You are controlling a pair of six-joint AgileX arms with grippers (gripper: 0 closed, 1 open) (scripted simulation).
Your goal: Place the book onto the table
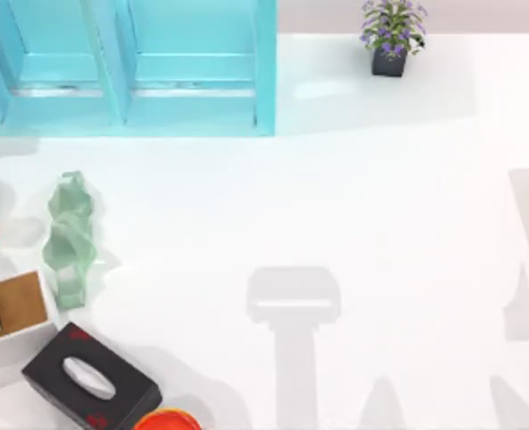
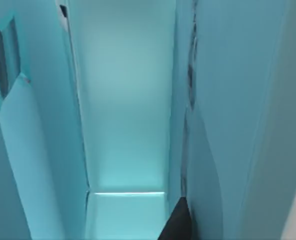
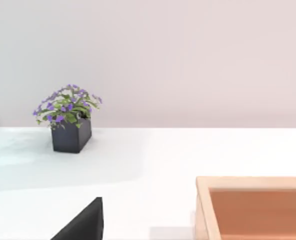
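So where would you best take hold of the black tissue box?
The black tissue box lies flat and diagonal on the table, so probably grip across its two long side walls, coming straight down from above with the gripper turned to match.
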